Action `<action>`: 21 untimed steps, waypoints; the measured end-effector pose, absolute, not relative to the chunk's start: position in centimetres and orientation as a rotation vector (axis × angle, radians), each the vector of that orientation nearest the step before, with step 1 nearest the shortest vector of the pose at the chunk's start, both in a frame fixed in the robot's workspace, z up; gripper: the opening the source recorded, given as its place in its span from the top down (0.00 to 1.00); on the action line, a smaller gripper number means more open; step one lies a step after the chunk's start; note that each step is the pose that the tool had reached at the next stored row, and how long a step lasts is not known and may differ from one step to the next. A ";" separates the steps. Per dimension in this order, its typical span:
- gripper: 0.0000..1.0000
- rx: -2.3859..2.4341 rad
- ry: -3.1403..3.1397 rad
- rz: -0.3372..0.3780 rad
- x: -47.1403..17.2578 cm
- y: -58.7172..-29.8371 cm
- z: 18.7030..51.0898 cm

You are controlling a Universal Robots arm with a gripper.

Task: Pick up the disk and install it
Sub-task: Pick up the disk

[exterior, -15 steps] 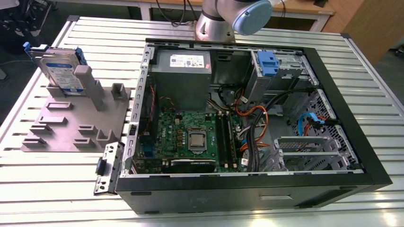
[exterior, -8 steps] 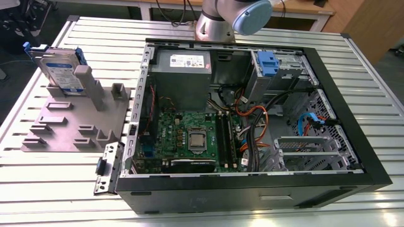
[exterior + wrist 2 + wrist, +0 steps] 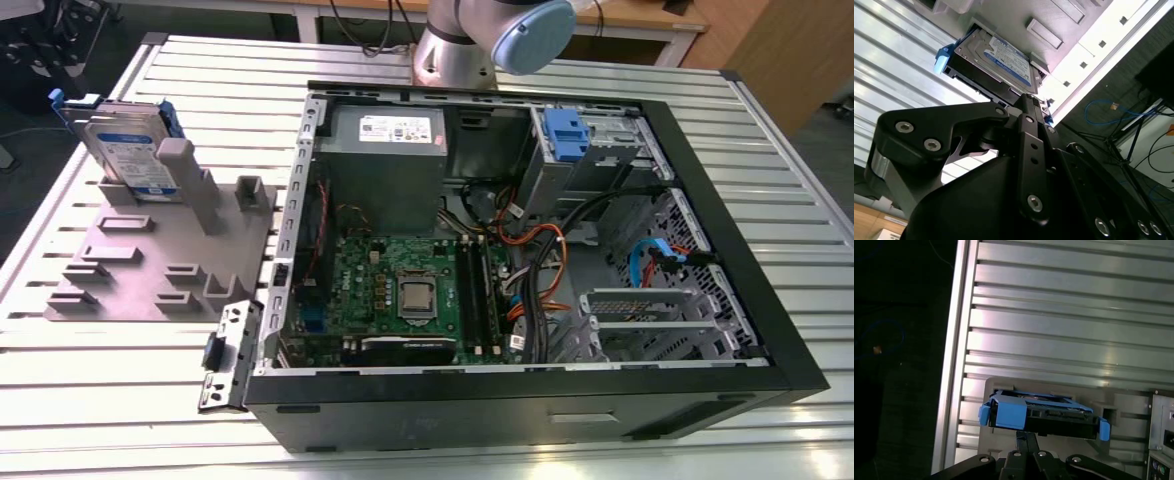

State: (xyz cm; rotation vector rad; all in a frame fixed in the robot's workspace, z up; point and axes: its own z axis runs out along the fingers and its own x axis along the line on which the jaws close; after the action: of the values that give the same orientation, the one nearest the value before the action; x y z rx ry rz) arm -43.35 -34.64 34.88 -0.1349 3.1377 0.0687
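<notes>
The disk (image 3: pixel 130 143), a silver hard drive with a white-and-blue label and blue carrier rails, stands on edge in a slot of a grey fixture (image 3: pixel 147 270) at the exterior view's left. In the second wrist view the disk (image 3: pixel 1004 57) shows its label face, just beyond my gripper (image 3: pixel 1027 100). Its blue rail end and connector edge face the camera in the first wrist view, where the disk (image 3: pixel 1040 414) sits right past my gripper (image 3: pixel 1026 440). The fingers are shut together with nothing between them, apart from the disk.
An open computer case (image 3: pixel 747 200) lies on the slatted aluminium table (image 3: pixel 120 400), with motherboard, cables and a grey power supply box (image 3: pixel 380 150) inside. A grey drive cage with a blue latch (image 3: pixel 567 135) sits at its far corner. The arm's base (image 3: pixel 461 50) stands behind the case.
</notes>
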 end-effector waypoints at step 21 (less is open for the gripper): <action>0.89 -0.184 3.136 0.069 -43.4 -34.6 34.9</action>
State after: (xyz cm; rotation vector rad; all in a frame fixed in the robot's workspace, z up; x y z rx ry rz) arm -43.35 -34.64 34.88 -0.1844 3.1359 0.0687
